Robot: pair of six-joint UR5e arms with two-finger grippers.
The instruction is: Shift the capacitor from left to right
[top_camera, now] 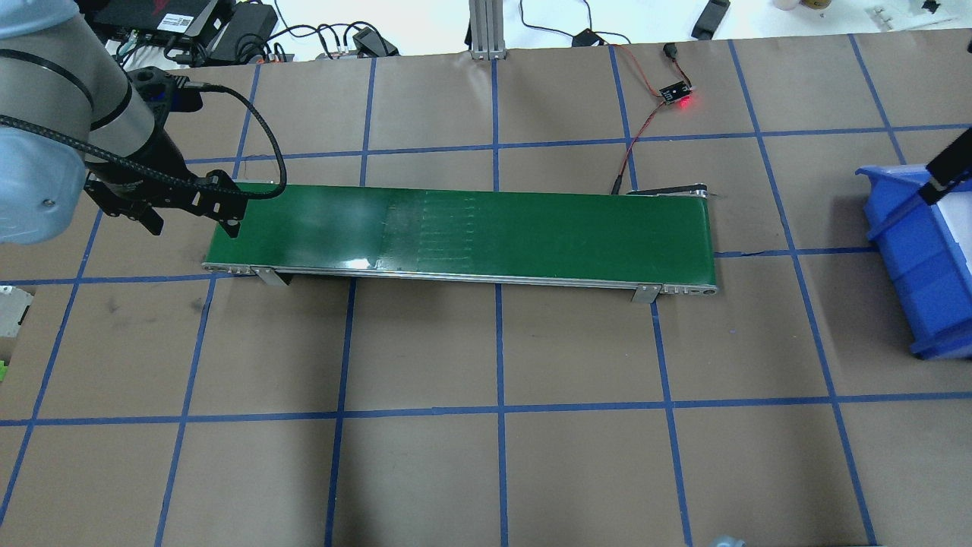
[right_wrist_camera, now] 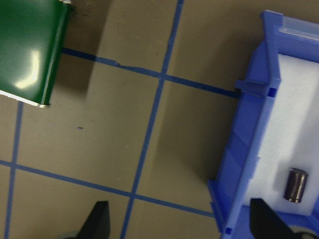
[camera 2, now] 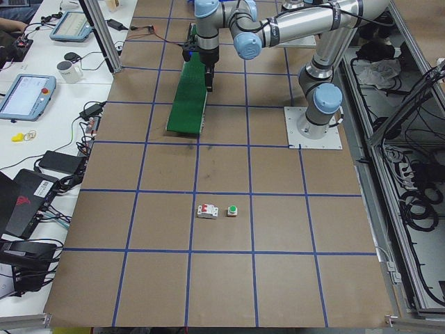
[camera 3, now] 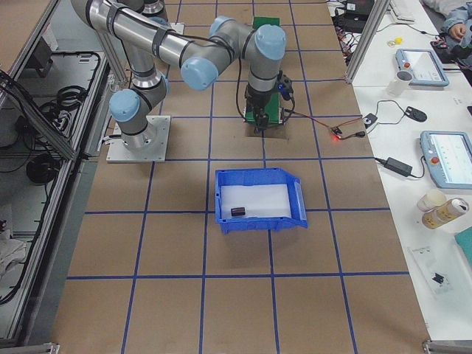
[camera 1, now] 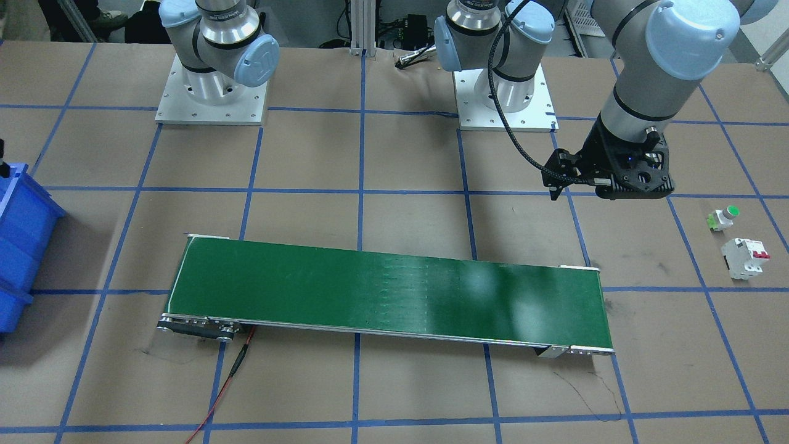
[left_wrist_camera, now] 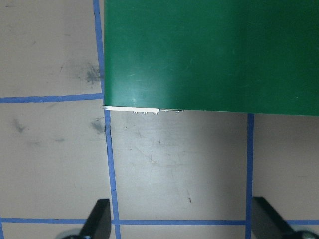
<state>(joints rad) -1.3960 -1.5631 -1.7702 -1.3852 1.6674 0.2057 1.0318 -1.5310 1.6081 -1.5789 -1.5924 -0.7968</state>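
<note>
Capacitor in blue bin; L jaws, R jaws spread.

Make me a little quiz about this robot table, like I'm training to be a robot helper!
1. True or false: the capacitor lies on the green conveyor belt.
2. What sits next to the white circuit breaker? A) a green-capped push button B) a red cup C) a screwdriver
3. Fill in: the left gripper is ____ (open or shut).

Key: 1) False, it lies on the white foam inside the blue bin. 2) A. 3) open.
</note>
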